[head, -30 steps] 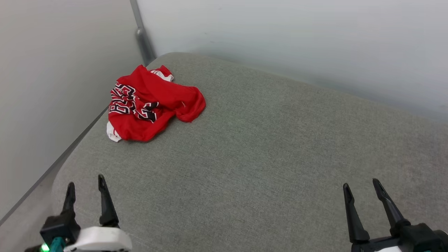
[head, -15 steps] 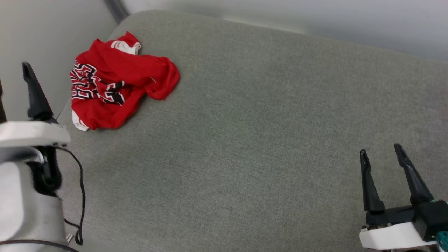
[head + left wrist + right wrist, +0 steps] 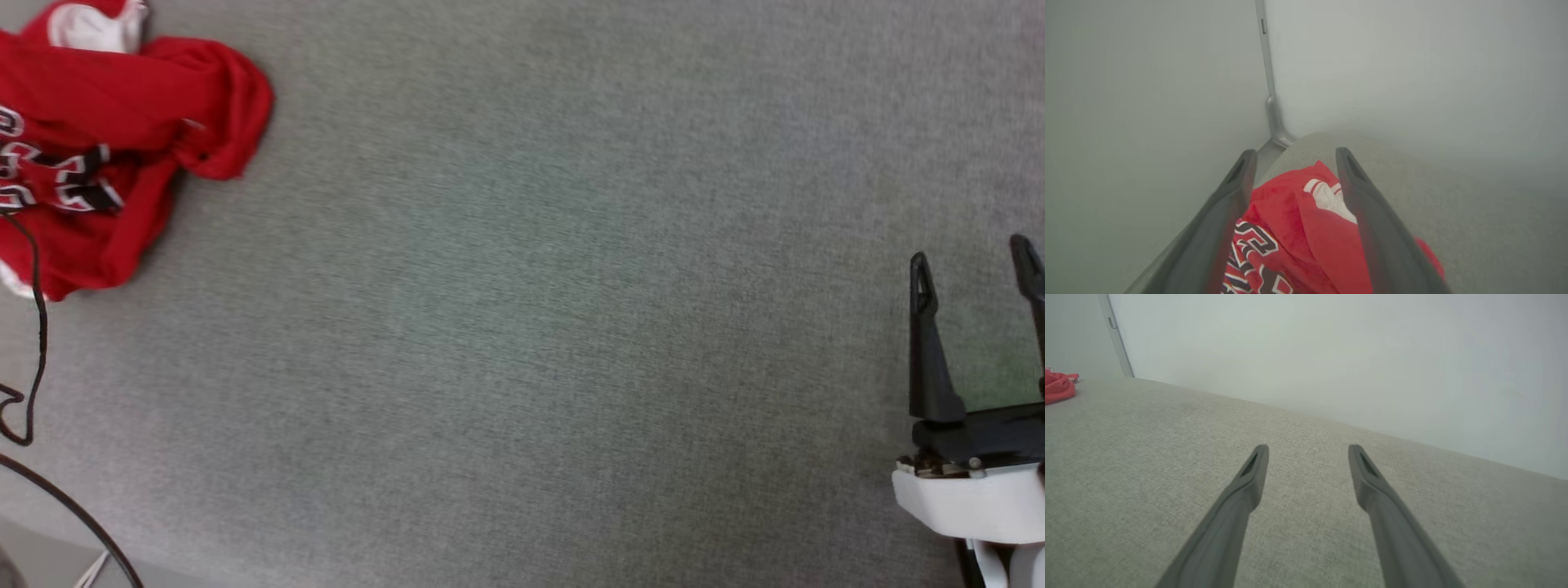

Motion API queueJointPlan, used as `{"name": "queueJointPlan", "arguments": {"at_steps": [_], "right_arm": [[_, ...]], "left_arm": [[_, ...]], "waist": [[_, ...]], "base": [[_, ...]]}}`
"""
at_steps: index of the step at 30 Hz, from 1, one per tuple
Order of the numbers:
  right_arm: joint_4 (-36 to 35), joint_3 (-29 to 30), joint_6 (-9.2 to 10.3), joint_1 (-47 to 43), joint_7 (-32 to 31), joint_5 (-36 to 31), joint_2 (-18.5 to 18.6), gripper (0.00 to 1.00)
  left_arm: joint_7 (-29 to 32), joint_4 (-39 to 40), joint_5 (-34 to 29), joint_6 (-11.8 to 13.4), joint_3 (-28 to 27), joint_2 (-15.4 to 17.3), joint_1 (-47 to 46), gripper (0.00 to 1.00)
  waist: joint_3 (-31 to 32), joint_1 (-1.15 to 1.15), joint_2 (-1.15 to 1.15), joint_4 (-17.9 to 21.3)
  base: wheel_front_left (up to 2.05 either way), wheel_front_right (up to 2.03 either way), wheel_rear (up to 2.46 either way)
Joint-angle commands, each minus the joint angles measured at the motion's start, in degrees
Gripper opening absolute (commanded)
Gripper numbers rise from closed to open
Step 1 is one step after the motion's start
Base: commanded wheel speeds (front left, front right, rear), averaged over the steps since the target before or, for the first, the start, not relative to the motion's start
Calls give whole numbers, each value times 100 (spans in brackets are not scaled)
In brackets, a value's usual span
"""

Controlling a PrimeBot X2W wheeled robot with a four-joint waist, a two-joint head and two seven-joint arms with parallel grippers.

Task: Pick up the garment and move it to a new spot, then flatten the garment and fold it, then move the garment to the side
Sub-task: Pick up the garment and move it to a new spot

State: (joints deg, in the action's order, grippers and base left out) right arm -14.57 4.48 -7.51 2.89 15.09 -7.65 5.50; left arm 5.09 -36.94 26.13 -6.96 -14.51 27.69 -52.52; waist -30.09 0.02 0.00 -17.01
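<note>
Garment (image 3: 122, 139) — a small red jersey-style shirt of soft fabric, with a white striped sleeve and black, white-outlined lettering — lies crumpled in a heap on the grey woven upholstered cushion (image 3: 531, 327), at the upper left of the head view and cut by that view's edge; in the left wrist view it sits at the cushion's rounded corner, close to where two pale grey walls (image 3: 1412, 61) meet at a thin grey metal corner strip (image 3: 1267, 81). The left gripper (image 3: 1295, 155), two long dark fingers, stands spread wide with nothing clamped; the heap shows between and below its fingers, though whether they touch the cloth I cannot tell, as they are blurred. The right gripper (image 3: 971, 255), on a white wrist housing, hangs over bare cushion at the lower right of the head view, jaws likewise parted and holding nothing, well apart from the shirt. A thin black cable (image 3: 37, 343) crosses the heap's lower left edge.
</note>
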Motion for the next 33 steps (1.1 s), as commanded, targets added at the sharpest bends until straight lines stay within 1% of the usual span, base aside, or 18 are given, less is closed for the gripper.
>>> {"name": "queueJointPlan", "arguments": {"at_steps": [1,3,7,10,12,15,17,19,20,21,24,28,33], "right_arm": [[-126,7,4,120,12,-43,67,100],[-210,5,4,146,12,-53,119,100],[-369,33,4,221,12,-31,170,100],[-428,53,4,217,12,-56,191,100],[-451,64,4,182,12,-69,200,100],[-432,90,4,132,12,-66,214,100],[-408,84,4,120,12,-53,229,100],[-382,70,4,124,12,-55,242,100],[-366,63,4,128,12,-56,245,100],[-351,55,4,132,12,-56,248,100],[-329,33,4,127,12,-62,253,100],[-251,-28,4,82,12,-47,222,100],[-69,-175,4,69,12,-1,130,100]], "left_arm": [[431,-201,133,-32,193,143,-168,100],[1042,-363,398,-41,480,249,-282,100],[2031,-446,1060,-35,981,574,-306,100],[2742,-493,1447,-36,1394,747,-140,100],[3164,-489,1785,-37,1600,779,-53,100],[3635,-492,2099,-39,1907,825,141,100],[3758,-518,2253,-38,2059,810,268,100],[3723,-517,2355,-39,2174,827,314,100],[3709,-501,2373,-40,2248,850,345,48],[3652,-483,2406,-40,2310,885,360,0],[3521,-450,2446,-39,2386,970,325,0],[3114,-356,2457,-38,2487,1229,159,0],[2751,59,2475,-38,2784,1565,12,0]], "waist": [[-354,-2,0,215],[-464,-2,0,255],[-676,-2,0,344],[-801,-2,0,401],[-851,-2,0,422],[-891,-2,0,418],[-899,-2,0,416],[-893,-2,0,408],[-882,-2,0,402],[-864,-2,0,391],[-809,-2,0,367],[-595,-2,0,314],[-165,-2,0,278]], "base": [[0,0,0],[0,0,0],[0,0,0],[0,0,0],[0,0,0],[0,0,0],[0,0,0],[0,0,0],[0,0,0],[0,0,0],[0,0,0],[0,0,0],[0,0,0]]}}
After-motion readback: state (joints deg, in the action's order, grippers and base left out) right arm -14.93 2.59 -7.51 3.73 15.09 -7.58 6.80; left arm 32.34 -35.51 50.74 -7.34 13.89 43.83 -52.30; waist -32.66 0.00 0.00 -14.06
